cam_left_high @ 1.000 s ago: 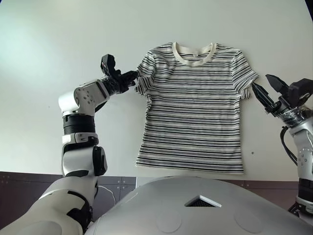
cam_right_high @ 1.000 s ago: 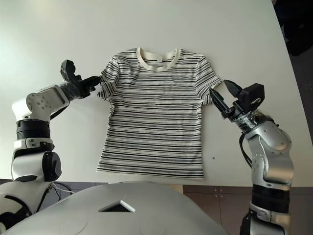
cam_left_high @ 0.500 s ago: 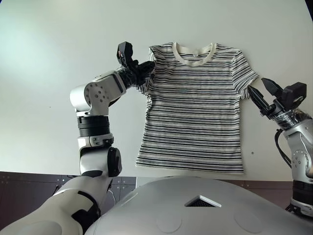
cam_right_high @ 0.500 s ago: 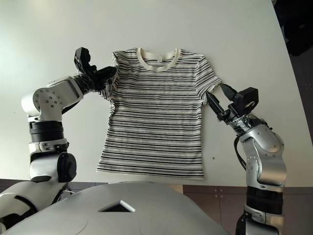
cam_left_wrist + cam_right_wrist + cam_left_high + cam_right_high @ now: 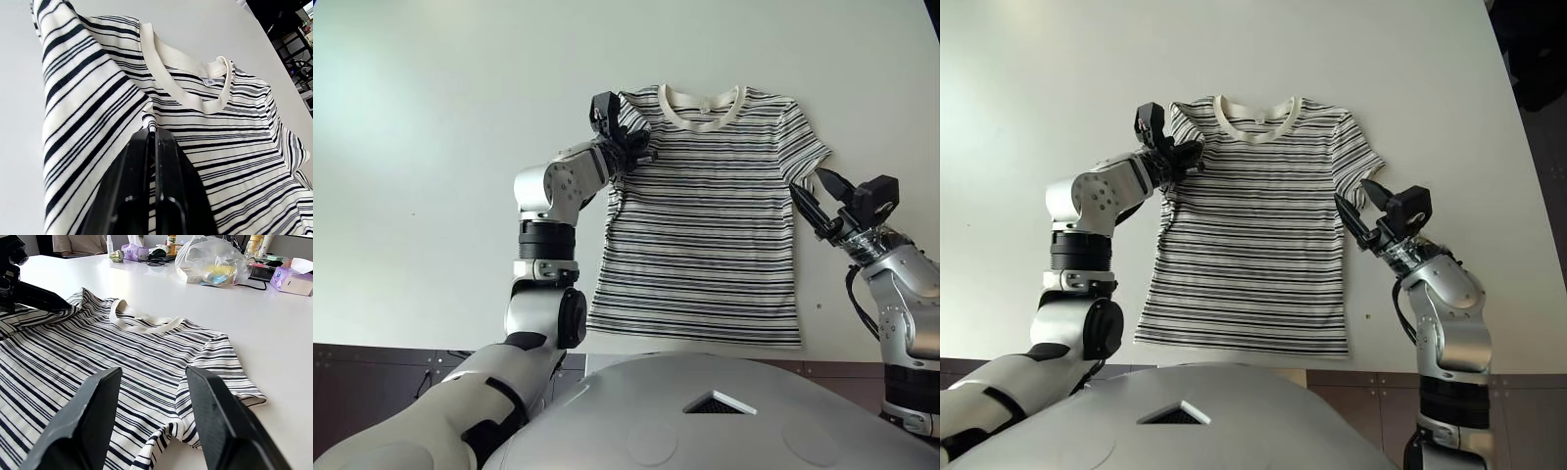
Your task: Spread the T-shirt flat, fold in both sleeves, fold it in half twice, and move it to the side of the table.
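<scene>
A black-and-white striped T-shirt (image 5: 705, 235) with a cream collar lies face up on the white table (image 5: 431, 196), collar at the far end. My left gripper (image 5: 631, 149) is shut on the left sleeve (image 5: 88, 93) and holds it raised and turned in over the shirt's chest; the fingertips (image 5: 152, 134) pinch the sleeve's hem. My right gripper (image 5: 810, 203) is open at the lower edge of the right sleeve (image 5: 803, 147). Seen from the right wrist, the right gripper (image 5: 154, 372) has that sleeve (image 5: 220, 367) lying flat just beyond its spread fingers.
The table's front edge (image 5: 411, 345) runs along the bottom of the eye views. Bare tabletop stretches to the shirt's left and behind it. A plastic bag (image 5: 210, 262) and small boxes (image 5: 293, 279) sit at the far end of the table.
My left gripper has carried the left sleeve to the right, from beside the shirt to over its chest. My right gripper has moved left, closer to the right sleeve.
</scene>
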Robot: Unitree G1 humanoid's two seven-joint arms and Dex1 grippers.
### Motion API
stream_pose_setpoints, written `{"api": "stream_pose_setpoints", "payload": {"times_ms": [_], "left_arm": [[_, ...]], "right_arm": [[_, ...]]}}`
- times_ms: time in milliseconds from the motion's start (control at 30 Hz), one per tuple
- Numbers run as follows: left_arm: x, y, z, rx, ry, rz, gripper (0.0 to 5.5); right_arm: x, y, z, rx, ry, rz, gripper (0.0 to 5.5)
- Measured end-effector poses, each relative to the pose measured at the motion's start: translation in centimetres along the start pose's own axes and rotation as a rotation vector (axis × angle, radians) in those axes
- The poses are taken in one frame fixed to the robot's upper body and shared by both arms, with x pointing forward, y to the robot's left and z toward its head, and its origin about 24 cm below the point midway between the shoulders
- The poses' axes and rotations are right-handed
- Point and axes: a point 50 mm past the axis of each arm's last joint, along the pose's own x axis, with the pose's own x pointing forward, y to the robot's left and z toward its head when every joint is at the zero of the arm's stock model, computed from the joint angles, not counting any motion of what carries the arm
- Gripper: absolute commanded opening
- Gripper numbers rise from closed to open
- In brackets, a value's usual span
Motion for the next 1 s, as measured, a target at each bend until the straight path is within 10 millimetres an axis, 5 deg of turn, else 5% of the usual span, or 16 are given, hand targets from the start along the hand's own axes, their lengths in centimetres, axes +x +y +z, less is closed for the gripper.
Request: {"api": "stream_pose_setpoints", "payload": {"times_ms": [400, 533, 667, 733, 833, 933, 1000], "left_arm": [[1.6, -1.0, 0.7, -0.002, -0.048, 0.046, 0.11], [2.2, -1.5, -0.5, 0.081, 0.014, 0.037, 0.89], [1.8, -1.4, -0.8, 0.121, 0.020, 0.016, 0.92], [0.5, -2.7, 0.4, 0.126, -0.031, -0.098, 0.92], [-4.0, -5.9, 4.6, 0.164, -0.188, -0.371, 0.92], [-9.5, -2.7, 9.4, 0.444, -0.343, -0.252, 0.92], [-10.7, 0.0, 8.8, 0.690, -0.291, -0.141, 0.92]], "right_arm": [[0.1, 0.3, -0.2, -0.004, -0.004, 0.010, 2.40], [0.2, 0.5, -0.4, 0.000, -0.002, 0.014, 2.40], [0.2, 0.5, -0.4, -0.013, 0.001, 0.013, 2.40], [0.0, 0.5, -0.5, -0.010, 0.003, 0.012, 2.40], [-0.7, 0.6, -1.1, 0.009, 0.020, -0.013, 2.40], [-2.0, 0.7, -1.6, 0.037, 0.033, -0.064, 2.40], [-2.4, 0.9, -1.6, 0.049, 0.028, -0.081, 2.40]]}}
